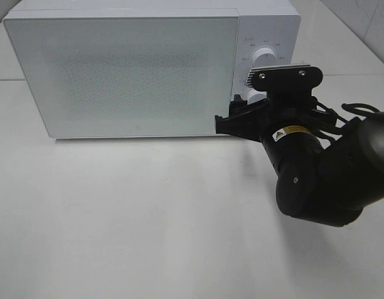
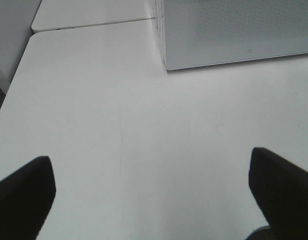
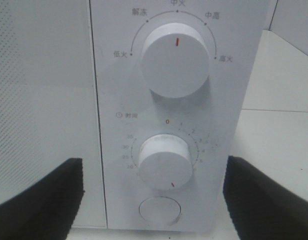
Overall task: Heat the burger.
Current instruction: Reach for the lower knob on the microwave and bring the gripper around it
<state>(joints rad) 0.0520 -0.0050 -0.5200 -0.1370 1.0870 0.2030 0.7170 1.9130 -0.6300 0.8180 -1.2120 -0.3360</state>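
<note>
The burger is out of view. The white microwave [image 1: 123,68] stands at the back of the table with its door shut. My right gripper [image 1: 245,113] is open right in front of the control panel. In the right wrist view its two black fingers [image 3: 39,202] stand either side of the timer knob [image 3: 164,160] without touching it. That knob's red mark points down, away from the 0 at the top. My left gripper [image 2: 151,195] is open and empty over bare table, near the microwave's [image 2: 234,30] left front corner. It does not show in the exterior high view.
Above the timer knob is the power knob [image 3: 174,59], its red mark pointing straight up. A round button [image 3: 156,210] lies below the timer knob. The white table [image 1: 148,218] spreads in front of the microwave. A seam in the tabletop [image 2: 94,22] runs behind the left side.
</note>
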